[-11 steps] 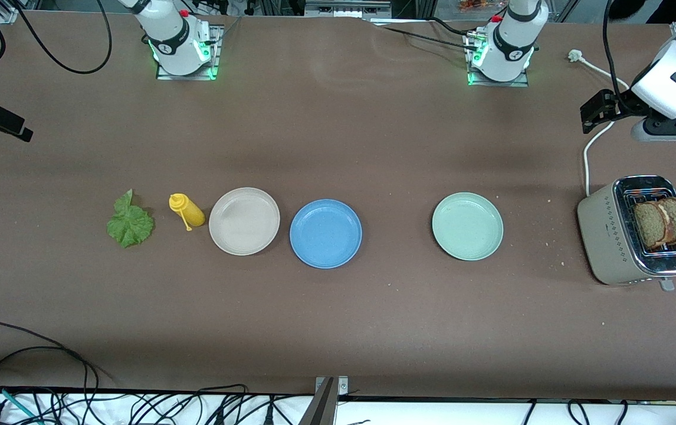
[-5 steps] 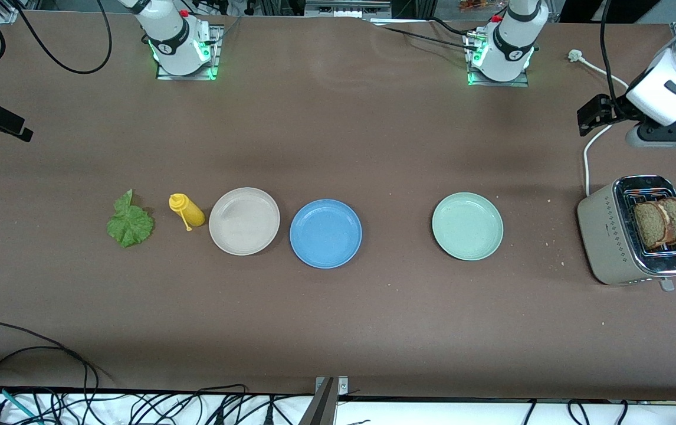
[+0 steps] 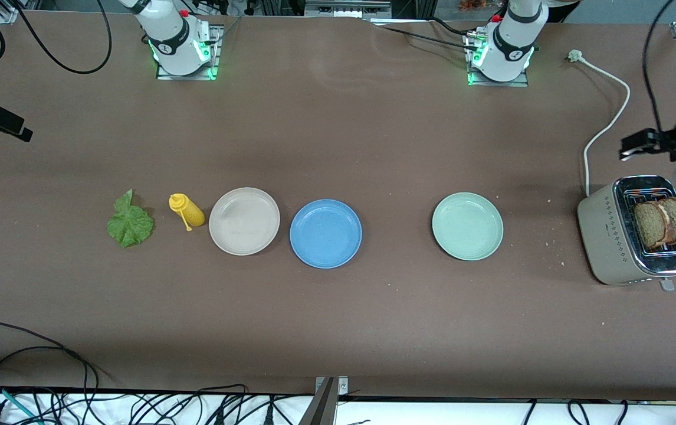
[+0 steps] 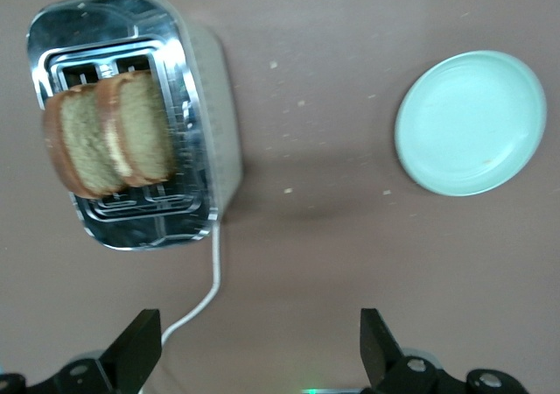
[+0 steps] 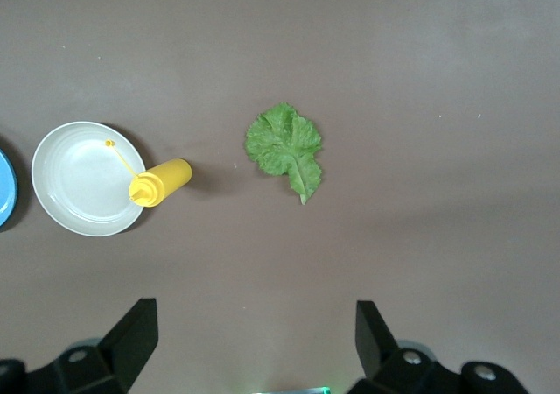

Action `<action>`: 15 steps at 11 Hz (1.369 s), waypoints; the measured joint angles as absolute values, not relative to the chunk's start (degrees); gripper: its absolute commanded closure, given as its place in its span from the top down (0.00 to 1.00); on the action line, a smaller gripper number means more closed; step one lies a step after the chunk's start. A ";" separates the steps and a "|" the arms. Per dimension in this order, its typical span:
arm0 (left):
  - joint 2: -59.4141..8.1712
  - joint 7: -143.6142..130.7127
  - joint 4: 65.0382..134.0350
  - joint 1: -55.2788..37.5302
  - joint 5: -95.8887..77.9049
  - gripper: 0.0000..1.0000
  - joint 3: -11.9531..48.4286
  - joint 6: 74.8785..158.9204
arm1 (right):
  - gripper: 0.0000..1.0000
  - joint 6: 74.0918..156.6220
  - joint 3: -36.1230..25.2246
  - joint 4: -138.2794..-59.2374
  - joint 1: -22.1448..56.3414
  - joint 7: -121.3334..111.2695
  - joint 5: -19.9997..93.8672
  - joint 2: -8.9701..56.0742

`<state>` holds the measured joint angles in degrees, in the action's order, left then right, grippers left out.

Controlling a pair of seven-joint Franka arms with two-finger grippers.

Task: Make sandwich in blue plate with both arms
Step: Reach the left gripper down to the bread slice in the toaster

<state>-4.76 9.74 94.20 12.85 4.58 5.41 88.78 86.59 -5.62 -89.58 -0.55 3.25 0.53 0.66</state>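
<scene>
A brown table [image 3: 338, 330] stretches wide under the front camera, with cables trailing along its nearest edge. Toward the right arm's end lies a lettuce leaf [image 3: 130, 222], flat, its stem tip pointing toward the arm bases. Beside it a yellow bottle [image 3: 186, 211] stands upright, its nozzle aimed toward the front camera, close to a beige plate [image 3: 244, 221]. Just beside that sits the blue plate [image 3: 325, 233], bare, with nothing on it. Open table separates it from a mint plate [image 3: 467, 226]. Near the left arm's end a toaster [image 3: 612, 236] stands with two bread slices [image 3: 662, 222] upright on edge in its slots, faces side by side; its white cord [image 3: 600, 133] runs toward the bases. Broad bare room lies between the row of things and both long edges.

The right gripper [image 5: 254, 346] hangs high over the leaf and bottle, fingers spread wide, holding nothing. The left gripper [image 4: 262, 359] hangs over the table by the toaster, fingers also wide apart and holding nothing.
</scene>
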 measured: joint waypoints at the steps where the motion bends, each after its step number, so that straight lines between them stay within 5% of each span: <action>1: -7.24 13.70 93.43 16.42 4.54 1.00 5.31 89.24 | 1.00 86.59 -5.62 -89.58 -0.55 3.25 0.53 0.67; 5: -15.94 16.90 89.66 21.51 5.14 1.00 5.43 92.96 | 1.00 86.59 -5.62 -89.58 -0.55 3.24 0.53 0.69; 14: -23.90 16.87 89.26 22.30 6.29 1.00 5.64 104.22 | 1.00 86.56 -5.62 -89.58 -0.55 3.24 0.53 0.71; 15: -24.14 16.92 89.25 22.77 6.29 0.92 5.56 104.43 | 1.00 86.56 -5.62 -89.58 -0.55 3.24 0.53 0.71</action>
